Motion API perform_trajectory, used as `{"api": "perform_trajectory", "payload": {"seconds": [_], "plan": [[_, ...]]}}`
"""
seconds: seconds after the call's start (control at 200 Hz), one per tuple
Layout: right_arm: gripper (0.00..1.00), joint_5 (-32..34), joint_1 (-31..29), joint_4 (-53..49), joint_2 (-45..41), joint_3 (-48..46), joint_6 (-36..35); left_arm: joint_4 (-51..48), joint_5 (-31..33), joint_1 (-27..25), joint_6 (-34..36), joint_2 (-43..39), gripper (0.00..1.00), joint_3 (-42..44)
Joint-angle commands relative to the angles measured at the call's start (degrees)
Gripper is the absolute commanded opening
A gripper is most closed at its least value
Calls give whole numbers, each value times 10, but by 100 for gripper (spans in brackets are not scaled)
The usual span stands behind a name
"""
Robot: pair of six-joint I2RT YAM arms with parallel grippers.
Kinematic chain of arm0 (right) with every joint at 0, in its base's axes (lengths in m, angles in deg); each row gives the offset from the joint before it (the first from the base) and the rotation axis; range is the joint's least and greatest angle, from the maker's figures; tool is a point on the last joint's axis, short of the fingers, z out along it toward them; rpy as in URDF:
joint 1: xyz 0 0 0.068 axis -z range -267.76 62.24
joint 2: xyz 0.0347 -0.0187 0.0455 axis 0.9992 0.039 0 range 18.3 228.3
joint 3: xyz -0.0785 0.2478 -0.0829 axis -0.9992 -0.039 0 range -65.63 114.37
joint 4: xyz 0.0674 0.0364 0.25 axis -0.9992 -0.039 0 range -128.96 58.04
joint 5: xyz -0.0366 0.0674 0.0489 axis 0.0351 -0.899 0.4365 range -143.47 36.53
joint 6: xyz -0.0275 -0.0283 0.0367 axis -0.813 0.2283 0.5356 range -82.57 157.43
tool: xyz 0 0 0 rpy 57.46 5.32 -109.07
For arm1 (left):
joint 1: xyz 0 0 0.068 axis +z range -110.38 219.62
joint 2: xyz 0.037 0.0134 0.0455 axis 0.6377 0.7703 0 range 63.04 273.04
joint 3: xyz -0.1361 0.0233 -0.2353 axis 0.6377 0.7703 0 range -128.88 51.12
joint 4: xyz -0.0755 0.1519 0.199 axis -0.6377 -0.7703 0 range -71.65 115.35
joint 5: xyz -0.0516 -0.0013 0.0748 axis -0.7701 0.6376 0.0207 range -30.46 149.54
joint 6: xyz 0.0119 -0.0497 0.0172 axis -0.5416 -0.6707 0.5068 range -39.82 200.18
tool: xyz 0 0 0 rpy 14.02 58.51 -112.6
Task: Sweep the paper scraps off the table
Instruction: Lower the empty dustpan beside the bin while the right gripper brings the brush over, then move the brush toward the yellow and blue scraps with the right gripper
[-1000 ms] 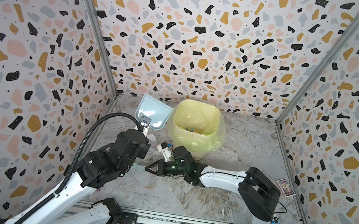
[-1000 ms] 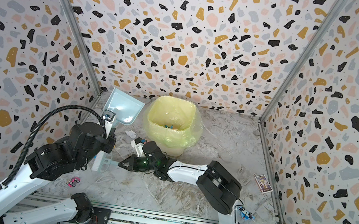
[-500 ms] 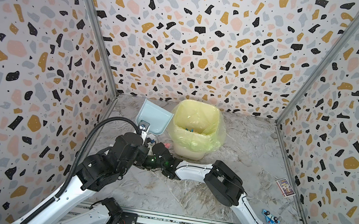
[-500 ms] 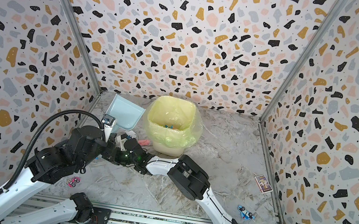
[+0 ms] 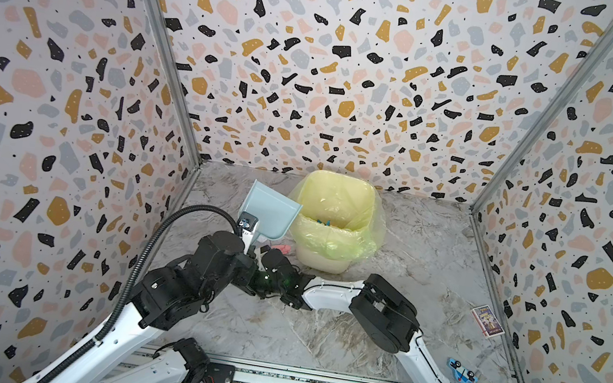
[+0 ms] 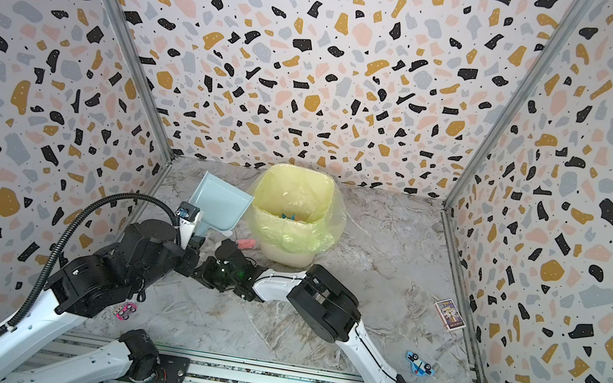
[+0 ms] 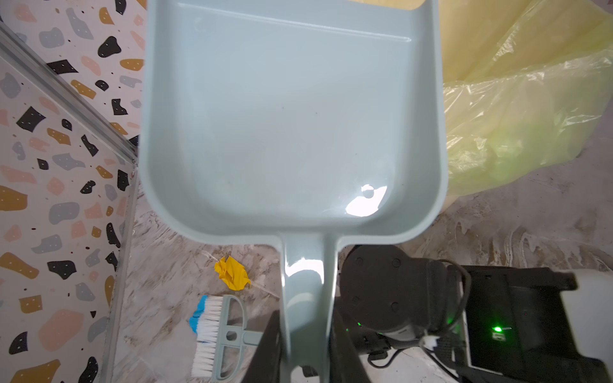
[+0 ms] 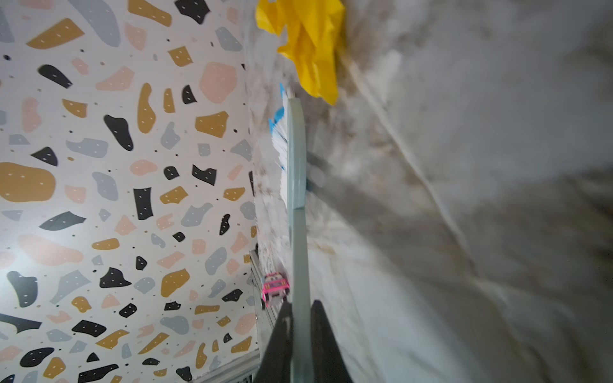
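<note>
On the grey marble-patterned desk, a crumpled yellow paper scrap lies near the white-and-blue bristles of a pale green hand brush, whose handle the right gripper clenches. The left gripper grasps the handle of a pale blue plastic dustpan.
</note>
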Motion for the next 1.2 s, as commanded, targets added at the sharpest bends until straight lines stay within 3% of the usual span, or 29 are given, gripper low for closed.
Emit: {"api": "perform_trajectory", "payload": {"seconds": [0.0, 0.21, 0.345, 0.536, 0.866, 1.086, 1.196], "plan": [[0, 13, 3, -42, -98, -78, 8, -7, -28, 3, -12, 0, 0, -9], [0, 24, 23, -75, -256, -239, -7, -22, -57, 3, -27, -1, 2, -10], [0, 12, 22, -72, -290, -232, -31, -35, -52, 3, -30, -2, 2, -32], [0, 3, 12, -18, -208, -134, -50, -38, -50, 3, -29, 4, 3, -48], [0, 65, 10, 114, -38, -2, -36, -43, -55, 3, -32, 3, 3, -46], [0, 111, 14, 83, 8, 52, -15, -44, -59, 3, -35, 1, 4, -43], [0, 113, 16, 49, -10, 23, 9, -47, -59, 3, -35, 4, 4, -46]]}}
